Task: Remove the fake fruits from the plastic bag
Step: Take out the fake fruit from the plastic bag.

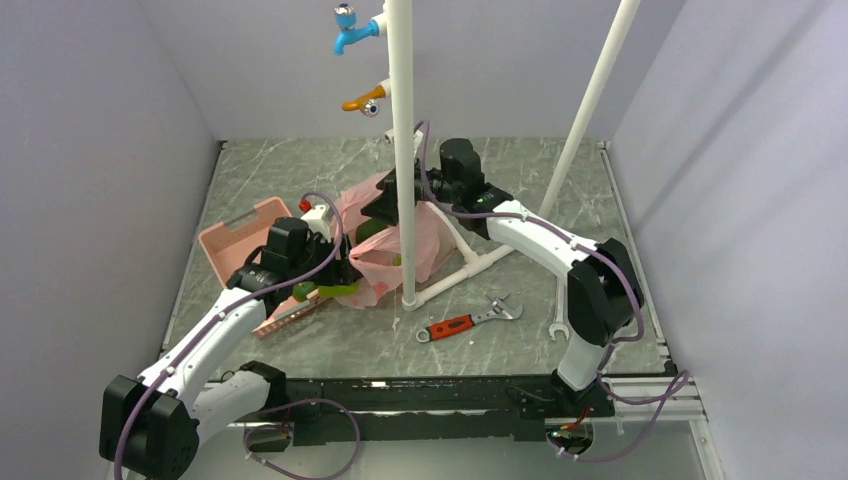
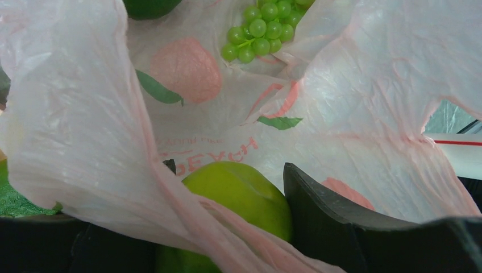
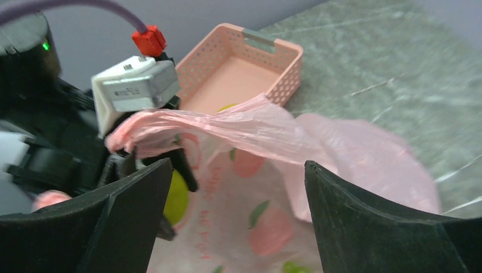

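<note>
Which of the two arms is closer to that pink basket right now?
Left. The left gripper is right beside the pink basket, at the mouth of the plastic bag. The right gripper hangs farther off, over the bag's other side.

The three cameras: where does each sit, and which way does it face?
Top external: above, behind the bases, looking down on the table; both arms show, left end effector and right end effector at the plastic bag.
Left wrist: on the left arm, facing into the bag; its fingers grip a green fruit.
Right wrist: on the right arm, facing the bag and basket; its open fingers show.
Shared: both wrist views show the peach print.
</note>
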`<state>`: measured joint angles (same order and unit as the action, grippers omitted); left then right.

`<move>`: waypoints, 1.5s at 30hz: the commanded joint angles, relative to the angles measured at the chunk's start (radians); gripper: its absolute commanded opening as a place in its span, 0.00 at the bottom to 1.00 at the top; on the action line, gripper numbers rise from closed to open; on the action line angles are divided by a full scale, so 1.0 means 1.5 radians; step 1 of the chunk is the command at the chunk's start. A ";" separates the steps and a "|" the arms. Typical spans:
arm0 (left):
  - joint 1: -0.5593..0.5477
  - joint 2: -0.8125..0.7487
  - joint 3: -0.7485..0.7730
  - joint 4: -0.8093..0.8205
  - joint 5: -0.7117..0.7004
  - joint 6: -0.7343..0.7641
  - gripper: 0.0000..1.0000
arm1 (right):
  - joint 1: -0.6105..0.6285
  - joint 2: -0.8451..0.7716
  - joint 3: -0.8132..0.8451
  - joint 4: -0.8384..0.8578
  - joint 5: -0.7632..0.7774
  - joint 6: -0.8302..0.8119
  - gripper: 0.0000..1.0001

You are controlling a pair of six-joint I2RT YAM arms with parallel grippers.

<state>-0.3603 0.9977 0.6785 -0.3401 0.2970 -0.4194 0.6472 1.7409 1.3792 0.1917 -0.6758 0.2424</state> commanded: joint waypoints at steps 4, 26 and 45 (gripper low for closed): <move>0.004 -0.006 0.033 -0.011 0.003 0.011 0.00 | 0.008 -0.002 -0.034 0.120 -0.009 -0.313 0.89; 0.006 -0.013 0.015 0.004 0.018 0.000 0.00 | 0.079 0.101 0.078 0.159 -0.057 -0.420 0.39; 0.006 -0.160 -0.038 0.024 -0.076 0.007 0.00 | 0.020 0.134 0.079 0.141 0.237 -0.230 0.00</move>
<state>-0.3531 0.7959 0.5972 -0.3267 0.2691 -0.4049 0.6746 1.9404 1.4715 0.4255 -0.4297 -0.1497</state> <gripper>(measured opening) 0.703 0.008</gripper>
